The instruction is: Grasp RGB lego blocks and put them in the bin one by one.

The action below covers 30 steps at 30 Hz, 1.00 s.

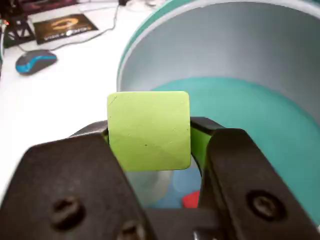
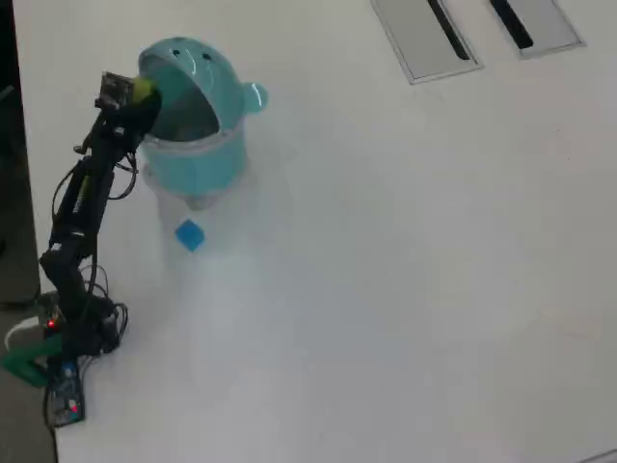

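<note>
1. Wrist view: the jaws of the gripper [image 1: 150,132] pinch the green block [image 1: 148,131] above the open bin [image 1: 260,125]; a red block [image 1: 190,200] lies inside.
2. Overhead view: the blue block [image 2: 190,235] sits on the counter [image 2: 405,270] beside the bin, near the left edge.

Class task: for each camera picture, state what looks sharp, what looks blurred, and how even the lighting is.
Wrist view: green block sharp, mouse and background soft, bright white table. Overhead view: even light, faint shadows, bin and blue block slightly soft.
</note>
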Each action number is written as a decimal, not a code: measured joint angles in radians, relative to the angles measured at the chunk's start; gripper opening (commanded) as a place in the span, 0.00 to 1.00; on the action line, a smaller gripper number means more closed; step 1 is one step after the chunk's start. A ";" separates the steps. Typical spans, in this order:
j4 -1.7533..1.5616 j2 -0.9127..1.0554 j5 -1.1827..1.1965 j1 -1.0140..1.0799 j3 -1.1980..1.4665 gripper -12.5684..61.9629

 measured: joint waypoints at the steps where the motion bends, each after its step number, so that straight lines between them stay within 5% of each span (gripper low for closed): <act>1: -0.006 -0.005 -0.002 0.008 0.000 0.35; 4: -0.046 -0.041 -0.061 0.023 0.000 0.48; 9: -0.061 -0.043 -0.074 0.021 0.000 0.53; 19: -0.061 -0.023 -0.080 0.003 0.015 0.53; 30: -0.061 0.209 -0.086 0.003 0.305 0.53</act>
